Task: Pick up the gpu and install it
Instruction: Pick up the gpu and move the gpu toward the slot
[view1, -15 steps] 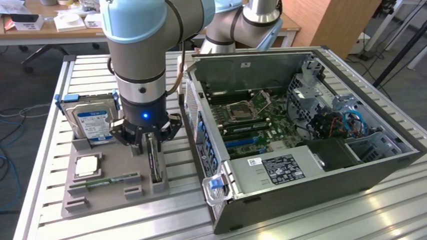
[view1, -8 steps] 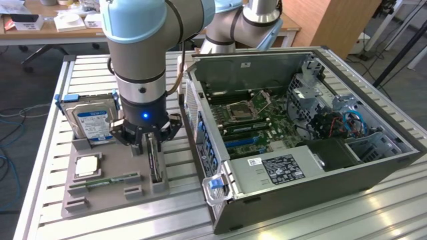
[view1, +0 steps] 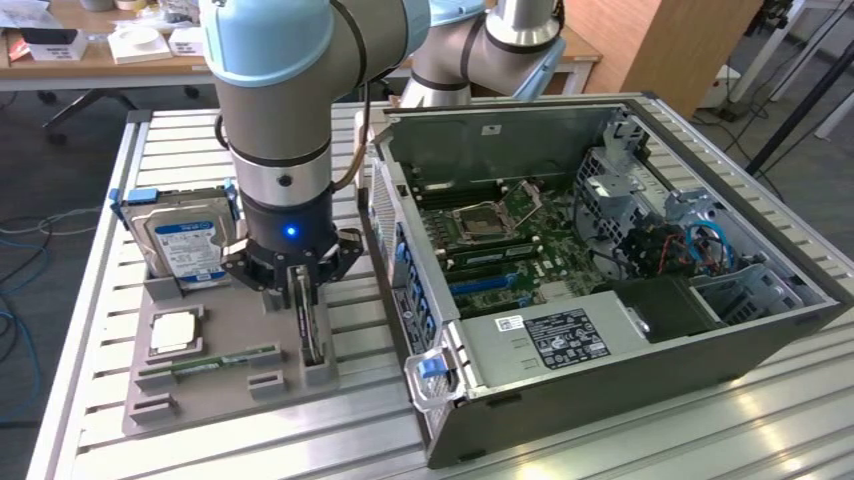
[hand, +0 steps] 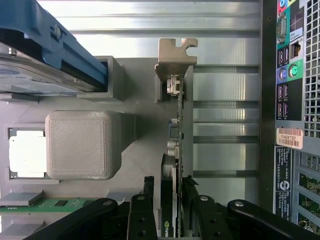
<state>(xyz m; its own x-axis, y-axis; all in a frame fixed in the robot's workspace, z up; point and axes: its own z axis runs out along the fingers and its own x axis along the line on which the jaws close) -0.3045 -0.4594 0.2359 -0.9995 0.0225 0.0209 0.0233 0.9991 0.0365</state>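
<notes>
I see the black end effector (hand: 169, 184) with its fingers on either side of the thin dark gpu card (hand: 181, 135), upright in a grey plastic tray (hand: 142, 150). A grey metal open computer case (view1: 601, 400) is on the exterior view's right.

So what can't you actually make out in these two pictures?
- Graphics card: in the exterior view it is partly hidden by the arm. The wrist view sees it edge-on, so its face is hidden.
- Hard drive: in the wrist view it is cut off by the picture's edge.
- Memory stick: in the wrist view it is also cut off at the edge.
- Label inside the computer: in the exterior view the print is too small to read.
</notes>
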